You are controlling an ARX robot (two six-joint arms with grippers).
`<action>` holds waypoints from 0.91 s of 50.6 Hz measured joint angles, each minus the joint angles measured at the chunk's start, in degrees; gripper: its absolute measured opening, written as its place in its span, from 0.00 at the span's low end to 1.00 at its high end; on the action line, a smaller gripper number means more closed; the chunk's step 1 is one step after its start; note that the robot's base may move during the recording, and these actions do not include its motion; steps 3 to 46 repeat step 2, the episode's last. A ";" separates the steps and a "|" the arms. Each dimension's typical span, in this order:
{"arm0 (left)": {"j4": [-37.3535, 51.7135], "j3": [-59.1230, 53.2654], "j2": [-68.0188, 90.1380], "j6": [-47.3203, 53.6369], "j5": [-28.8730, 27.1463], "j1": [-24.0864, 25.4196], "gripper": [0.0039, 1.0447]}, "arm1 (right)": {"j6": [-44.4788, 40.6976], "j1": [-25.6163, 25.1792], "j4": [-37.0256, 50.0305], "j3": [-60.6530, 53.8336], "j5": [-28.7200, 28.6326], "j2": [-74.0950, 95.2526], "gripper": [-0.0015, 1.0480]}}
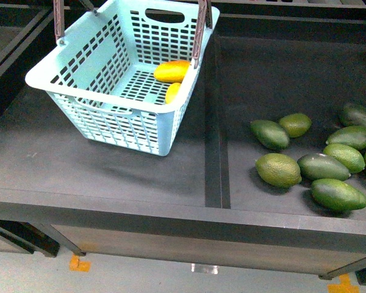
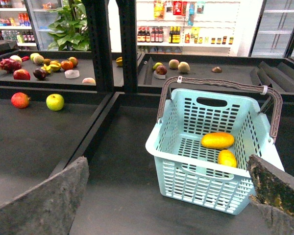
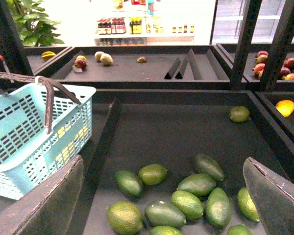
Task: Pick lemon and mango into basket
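Green fruits (image 1: 317,160) beside basket (image 1: 91,91) holding mango (image 1: 171,71), lemon (image 1: 172,92).

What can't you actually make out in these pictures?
- Lemon: front view shows only part; the basket wall hides the rest.
- Both fruits in the right wrist view: only yellow glimpses through the basket's slots.
- Bottle labels, left wrist view: too small to read.
- Arms: absent from the front view.

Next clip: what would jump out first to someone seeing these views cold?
The turquoise basket on the dark shelf's left bay, with the orange-yellow mango and the smaller lemon lying inside against its right wall. Next, the cluster of dark green oval fruits scattered over the right bay. Both wrist views show open grippers holding nothing.
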 joint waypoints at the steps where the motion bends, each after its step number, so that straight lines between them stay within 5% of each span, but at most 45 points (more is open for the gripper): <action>1: 0.00 0.00 0.00 -0.02 0.00 0.00 0.94 | 0.00 0.00 0.00 0.00 0.00 0.00 0.92; 46: 0.00 -0.02 0.00 -0.02 0.00 0.00 0.93 | -0.02 0.00 0.00 0.02 0.00 0.00 0.92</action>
